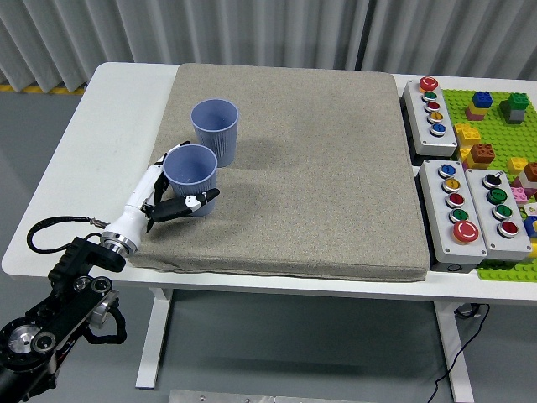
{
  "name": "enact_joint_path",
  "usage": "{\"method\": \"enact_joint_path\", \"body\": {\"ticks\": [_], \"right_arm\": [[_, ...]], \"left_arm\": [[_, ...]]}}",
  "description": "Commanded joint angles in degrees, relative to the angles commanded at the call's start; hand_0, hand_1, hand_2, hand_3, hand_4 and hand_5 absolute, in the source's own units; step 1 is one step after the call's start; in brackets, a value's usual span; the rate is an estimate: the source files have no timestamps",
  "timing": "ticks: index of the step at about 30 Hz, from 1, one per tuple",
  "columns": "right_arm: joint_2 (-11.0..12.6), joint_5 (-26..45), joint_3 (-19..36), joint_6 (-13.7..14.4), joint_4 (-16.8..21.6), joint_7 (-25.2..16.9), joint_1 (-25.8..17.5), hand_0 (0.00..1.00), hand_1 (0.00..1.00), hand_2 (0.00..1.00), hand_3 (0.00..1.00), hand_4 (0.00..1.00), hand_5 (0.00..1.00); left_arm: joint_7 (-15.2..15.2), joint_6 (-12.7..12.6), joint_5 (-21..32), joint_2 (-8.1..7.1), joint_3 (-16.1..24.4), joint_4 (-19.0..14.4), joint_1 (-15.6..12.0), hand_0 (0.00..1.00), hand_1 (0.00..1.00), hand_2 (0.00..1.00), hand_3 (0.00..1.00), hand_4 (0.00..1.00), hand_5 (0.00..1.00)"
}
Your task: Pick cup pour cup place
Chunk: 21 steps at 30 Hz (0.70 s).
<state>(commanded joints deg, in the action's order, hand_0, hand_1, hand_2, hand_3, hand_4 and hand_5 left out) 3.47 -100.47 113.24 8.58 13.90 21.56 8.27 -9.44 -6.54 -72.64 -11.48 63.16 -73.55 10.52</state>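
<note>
While the left arm reaches in from the lower left corner, we see the left hand (168, 189) wrapped around the near cup (191, 178), thumb across the front of its base and the other fingers (164, 156) curling round its left side. We read that as a grasp on the cup, fingers touching the wall. The near cup stands upright on the grey mat (319, 168), toward the mat's left edge. The far cup (215, 129), same blue ribbed kind, stands upright just behind and slightly right of it; the two look close, and we cannot tell if they touch. We cannot see into either cup well enough to tell contents. The mat covers most of the white table (109, 117). At the right edge sit three button boxes (431, 105), and past them a green baseplate with toy bricks (495, 109). We see no right arm anywhere over the table.
</note>
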Motion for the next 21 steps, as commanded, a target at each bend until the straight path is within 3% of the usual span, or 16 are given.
{"method": "enact_joint_path", "body": {"ticks": [11,12,17,18,21], "right_arm": [[-0.03,-0.26,0.02,-0.07,0.01,0.07,-0.2,0.64,0.6,0.507,0.578,0.002,0.002],[-0.03,-0.25,0.02,-0.07,0.01,0.07,-0.19,0.64,0.6,0.508,0.578,0.002,0.002],[0.0,-0.18,-0.03,-0.09,-0.01,0.04,-0.1,0.64,0.6,0.508,0.578,0.002,0.002],[0.0,-0.19,-0.02,-0.09,-0.02,0.03,-0.08,0.64,0.6,0.508,0.578,0.002,0.002],[0.01,-0.21,0.01,-0.1,-0.02,0.01,-0.04,0.64,0.6,0.508,0.578,0.002,0.002]], "left_arm": [[0.16,0.05,-0.28,-0.21,-0.24,-0.29,0.12,0.791,0.768,0.921,0.98,0.948,0.255],[0.18,0.03,-0.28,-0.22,-0.25,-0.31,0.14,0.783,0.753,0.871,0.908,0.935,0.242],[0.09,-0.33,0.05,-0.2,-0.27,-0.38,0.2,0.783,0.753,0.871,0.908,0.935,0.242],[-0.01,-0.49,0.25,-0.2,-0.3,-0.39,0.19,0.772,0.733,0.765,0.81,0.926,0.245],[-0.51,-1.51,0.89,-0.15,-0.39,-0.4,0.15,0.772,0.733,0.765,0.81,0.926,0.245]]}}
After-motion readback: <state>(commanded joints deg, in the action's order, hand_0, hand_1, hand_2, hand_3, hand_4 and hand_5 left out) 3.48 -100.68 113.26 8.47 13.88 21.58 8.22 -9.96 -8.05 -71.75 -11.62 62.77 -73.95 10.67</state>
